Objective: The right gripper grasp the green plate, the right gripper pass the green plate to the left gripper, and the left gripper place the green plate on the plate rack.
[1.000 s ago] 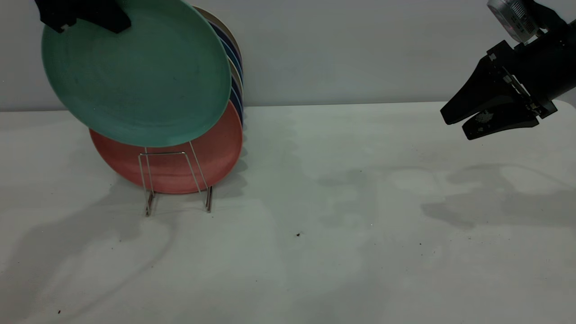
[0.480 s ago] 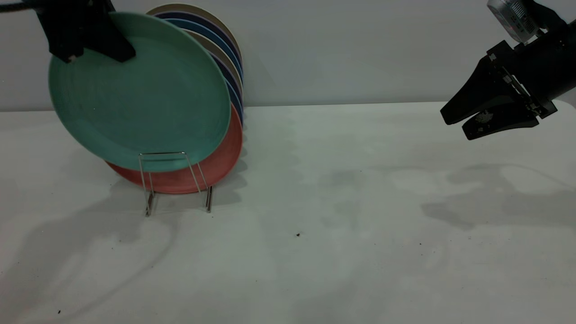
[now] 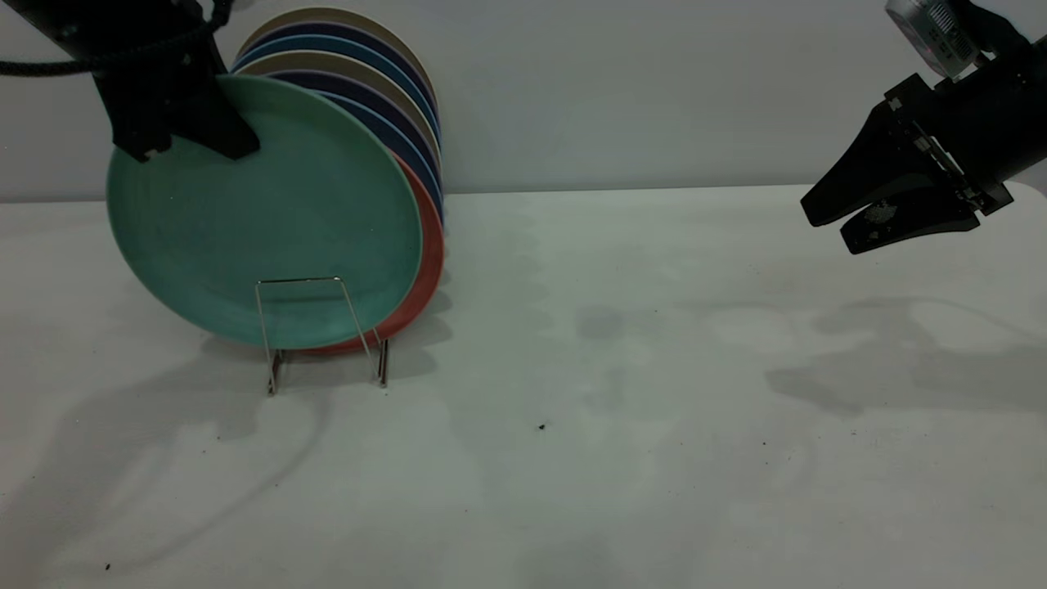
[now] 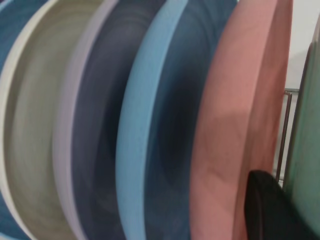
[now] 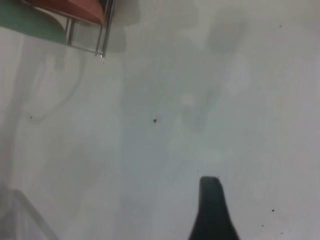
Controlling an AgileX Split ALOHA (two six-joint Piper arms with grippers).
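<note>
Green plate (image 3: 270, 221) upright on edge, face forward

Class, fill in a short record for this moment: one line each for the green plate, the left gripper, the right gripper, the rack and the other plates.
green plate: upright, tilted, at the front of the rack, held at its upper left rim
left gripper: shut on the green plate's rim
right gripper: in the air at the far right, holding nothing, fingers wide apart
rack: wire, on the table, its front loop before the green plate
other plates: pink plate right behind the green one, then blue and beige plates standing in a row
</note>
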